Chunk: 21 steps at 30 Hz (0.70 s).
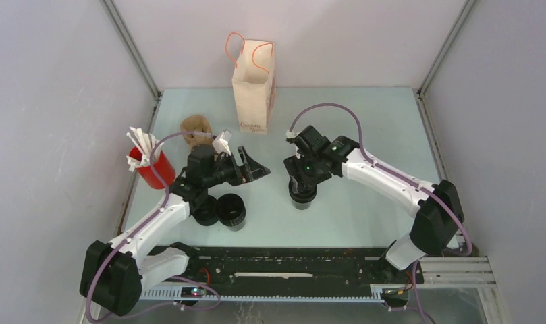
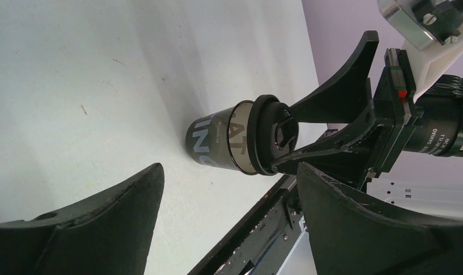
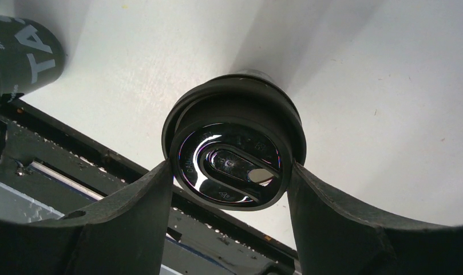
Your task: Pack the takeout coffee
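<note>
One takeout coffee [image 3: 234, 123], a black cup with a glossy black lid, stands on the pale table between the arms. My right gripper [image 3: 230, 167] is shut on it, a finger pressed against each side of the lid. From above, the right gripper [image 1: 302, 183] covers most of this cup [image 1: 302, 200]. In the left wrist view the same cup [image 2: 223, 140] shows grey lettering. My left gripper [image 1: 251, 166] is open and holds nothing, hanging in the air to the cup's left. One more black cup stands by the left arm, with a loose black lid beside it.
A paper bag [image 1: 253, 88] with orange handles stands upright at the back centre. A brown pulp carrier [image 1: 196, 128] lies left of it. A red cup [image 1: 153, 170] with white sticks stands at the left edge. A black rail [image 1: 290, 266] runs along the near edge.
</note>
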Each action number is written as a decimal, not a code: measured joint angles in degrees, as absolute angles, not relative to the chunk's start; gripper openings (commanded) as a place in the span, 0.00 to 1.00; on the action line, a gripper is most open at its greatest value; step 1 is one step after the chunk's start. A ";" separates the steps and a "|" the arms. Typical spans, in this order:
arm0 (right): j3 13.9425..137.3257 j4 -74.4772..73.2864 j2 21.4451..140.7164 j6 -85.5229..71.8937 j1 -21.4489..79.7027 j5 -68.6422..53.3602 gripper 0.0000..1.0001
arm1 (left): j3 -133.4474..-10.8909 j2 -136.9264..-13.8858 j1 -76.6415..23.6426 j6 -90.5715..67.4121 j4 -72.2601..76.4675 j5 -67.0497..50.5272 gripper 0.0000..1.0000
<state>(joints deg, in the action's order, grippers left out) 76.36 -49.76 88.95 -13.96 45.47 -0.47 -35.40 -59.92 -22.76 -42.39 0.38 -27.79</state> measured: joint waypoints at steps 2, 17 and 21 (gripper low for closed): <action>77.08 -50.63 89.82 -13.89 45.80 -0.47 0.67 | -35.40 -59.96 -22.76 -42.35 0.38 -27.79 0.90; 79.05 -53.39 92.90 -13.72 46.41 1.23 0.68 | -35.40 -60.03 -22.76 -41.52 0.34 -27.79 0.91; 79.29 -53.58 93.14 -13.69 46.50 1.28 0.68 | -35.40 -60.03 -22.76 -41.50 0.34 -27.79 0.91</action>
